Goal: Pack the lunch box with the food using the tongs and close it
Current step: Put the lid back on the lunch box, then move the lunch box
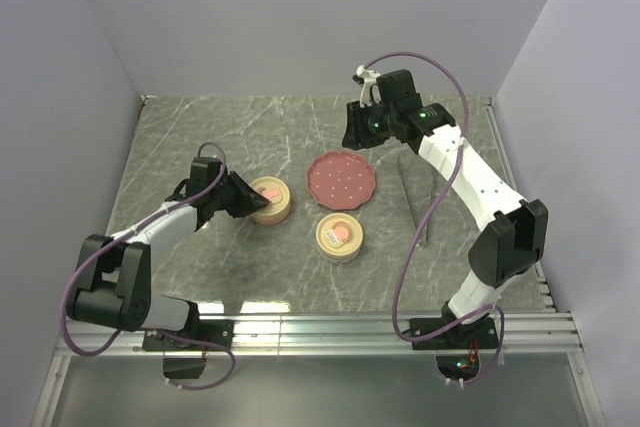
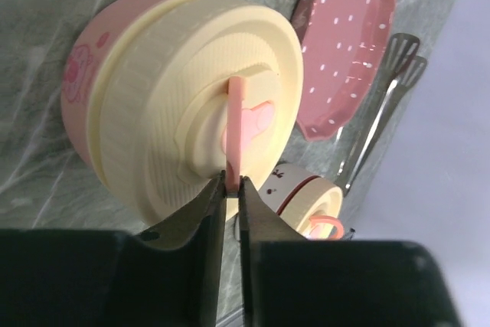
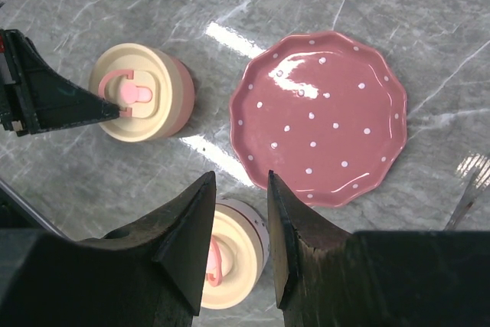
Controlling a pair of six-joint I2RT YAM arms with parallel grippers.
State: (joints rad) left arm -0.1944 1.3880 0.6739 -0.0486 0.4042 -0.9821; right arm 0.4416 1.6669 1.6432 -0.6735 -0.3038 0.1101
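Note:
Two round lunch boxes with cream lids stand on the table, a pink one (image 1: 268,200) and a white one (image 1: 340,237). My left gripper (image 2: 233,181) is shut on the thin pink handle (image 2: 236,124) of the pink box's lid (image 2: 195,112), reaching in from its left side (image 1: 245,197). My right gripper (image 3: 241,178) hangs open and empty above the table behind the red plate, near the plate's edge (image 1: 358,132). The grey metal tongs (image 1: 413,202) lie on the table right of the red plate (image 1: 341,179). No food is in view; the plate is bare.
The red dotted plate (image 3: 321,116) sits behind the white box. The tongs (image 2: 383,97) lie lengthwise near the right arm's forearm (image 1: 470,172). Walls enclose the table on the left, back and right. A metal rail (image 1: 330,327) runs along the near edge.

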